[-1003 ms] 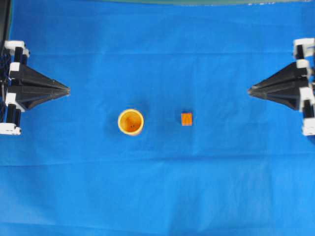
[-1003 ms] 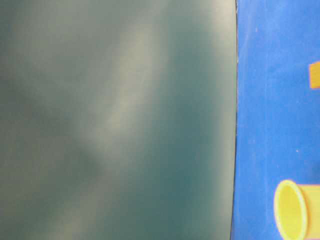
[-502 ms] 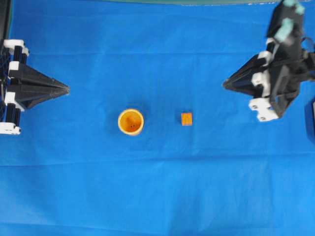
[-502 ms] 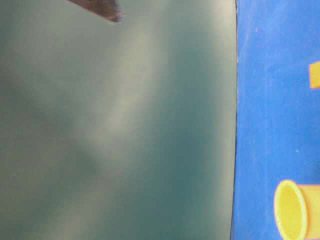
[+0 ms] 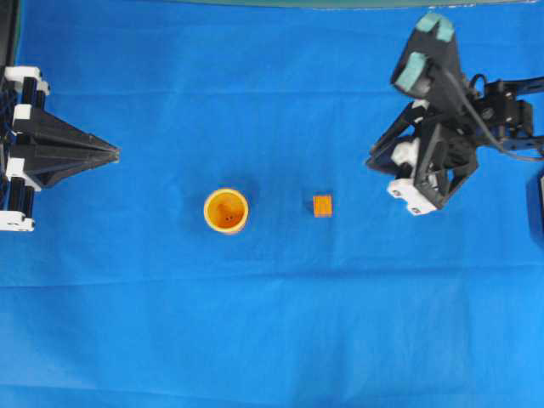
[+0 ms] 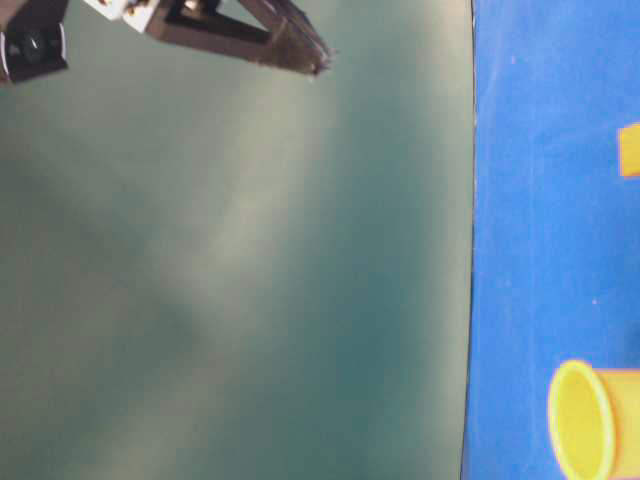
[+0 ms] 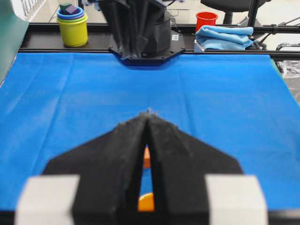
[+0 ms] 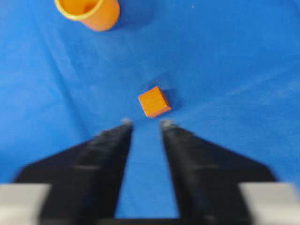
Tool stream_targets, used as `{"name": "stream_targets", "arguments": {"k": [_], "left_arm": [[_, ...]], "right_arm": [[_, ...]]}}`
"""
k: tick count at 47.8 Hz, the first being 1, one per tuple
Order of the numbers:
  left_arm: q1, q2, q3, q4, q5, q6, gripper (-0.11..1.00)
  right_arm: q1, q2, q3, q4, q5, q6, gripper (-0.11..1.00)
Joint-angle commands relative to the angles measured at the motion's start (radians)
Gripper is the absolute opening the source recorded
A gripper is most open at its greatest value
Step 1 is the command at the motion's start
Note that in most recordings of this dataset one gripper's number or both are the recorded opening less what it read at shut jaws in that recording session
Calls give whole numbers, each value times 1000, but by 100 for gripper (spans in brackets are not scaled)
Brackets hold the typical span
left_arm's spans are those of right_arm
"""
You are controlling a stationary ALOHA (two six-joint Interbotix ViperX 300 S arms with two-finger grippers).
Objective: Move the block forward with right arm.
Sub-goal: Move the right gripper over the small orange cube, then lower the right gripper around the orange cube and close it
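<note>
A small orange block (image 5: 322,206) sits on the blue-covered desk (image 5: 255,323), near the middle, with a cup (image 5: 225,210) well apart to its left. The right gripper (image 8: 146,123) hovers short of the block, fingers (image 8: 123,125) spread with a clear gap. This looks like the approach step; next it would need to lower around the block and close. The left gripper (image 5: 115,154) rests at the edge, fingers pressed together.

From above we look straight down on the blue cloth (image 5: 255,340); both wrist views share the block (image 8: 153,101) and cup (image 8: 89,11).
</note>
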Motion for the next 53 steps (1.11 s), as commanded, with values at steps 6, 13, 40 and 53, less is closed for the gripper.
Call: {"name": "stream_targets", "arguments": {"k": [6, 13, 40, 53], "left_arm": [[2, 6, -32, 2, -6, -2, 1], [2, 3, -34, 2, -6, -2, 1], [2, 2, -46, 3, -6, -2, 1], [2, 2, -55, 3, -6, -2, 1]], "right_arm": [[29, 69, -51, -5, 23, -43, 60], [60, 155, -78, -5, 40, -95, 60], [81, 439, -198, -5, 77, -408, 64], [81, 497, -201, -5, 72, -495, 64]]}}
